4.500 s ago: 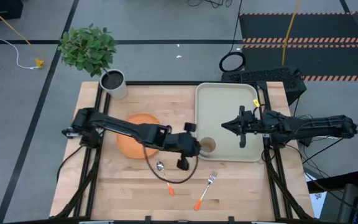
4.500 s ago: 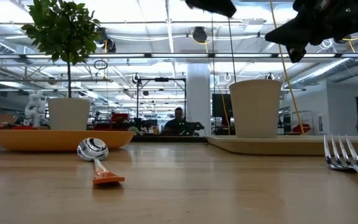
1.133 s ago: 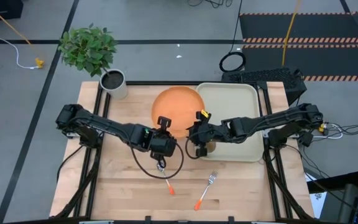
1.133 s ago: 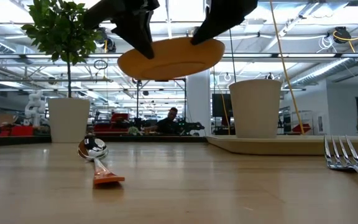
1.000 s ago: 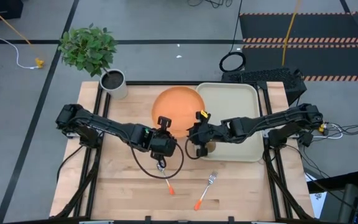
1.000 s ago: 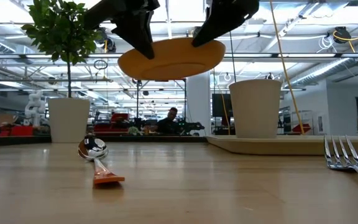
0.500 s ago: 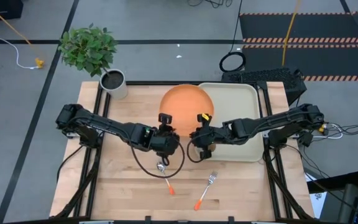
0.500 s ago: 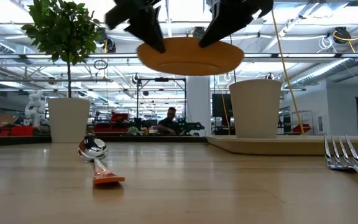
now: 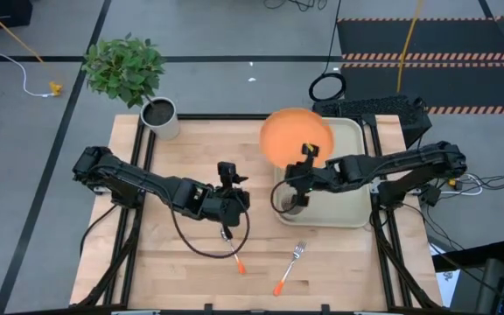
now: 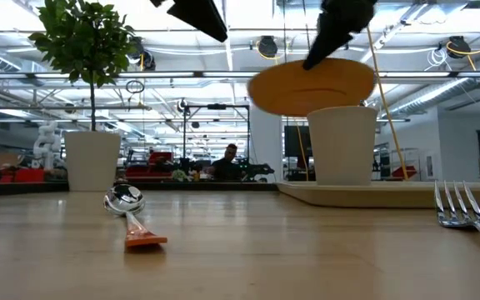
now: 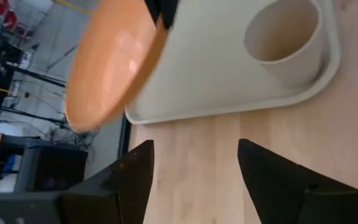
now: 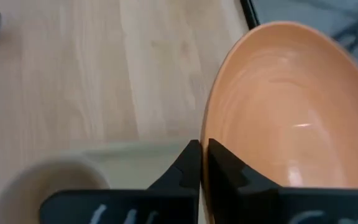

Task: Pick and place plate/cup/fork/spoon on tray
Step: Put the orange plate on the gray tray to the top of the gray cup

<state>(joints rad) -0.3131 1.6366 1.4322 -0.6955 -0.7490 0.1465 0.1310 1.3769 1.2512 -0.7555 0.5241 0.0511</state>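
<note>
The orange plate hangs in the air over the tray's far left corner, above the beige cup, with my right gripper shut on it. The pale tray lies at the table's right, and the cup stands in its near left corner. My left gripper stands open over the table's middle, left of the plate and touching nothing. The spoon and the fork lie flat on the wood near the front edge. My right gripper pinches the plate's near rim between its two fingers, one on the plate's upper face and one beneath. The fingers come from the near right, slanting toward the far left. The plate is lifted clear, roughly level.
A grey pot with a leafy plant stands at the far left corner. Bare wood lies between the pot and the tray. The spoon and fork lie in front of the tray.
My left gripper has let go of the plate's rim and drawn back toward the left. My right gripper has carried the plate toward the table's right and far side, from over the bare wood to above the tray and cup.
</note>
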